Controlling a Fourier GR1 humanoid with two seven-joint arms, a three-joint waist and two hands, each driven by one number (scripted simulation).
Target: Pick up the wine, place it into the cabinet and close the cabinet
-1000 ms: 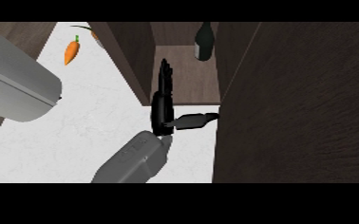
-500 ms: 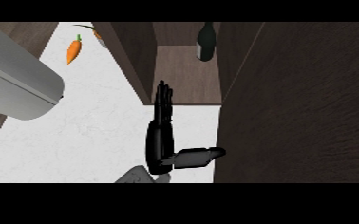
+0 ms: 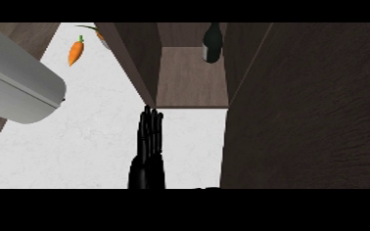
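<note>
The left black hand [image 3: 150,147] is flat with its fingers straight, not holding anything, fingertips right under the front edge of the dark wooden cabinet [image 3: 192,80]. The dark green wine bottle [image 3: 212,42] is standing inside the cabinet at the back of the shelf. Left of the cabinet there's an orange carrot [image 3: 75,50] on the white speckled counter [image 3: 86,137], with a big grey object [image 3: 25,90] further left.

head view | from above, steeply down | close over counter [image 3: 86,142] and cabinet [image 3: 192,78]
</note>
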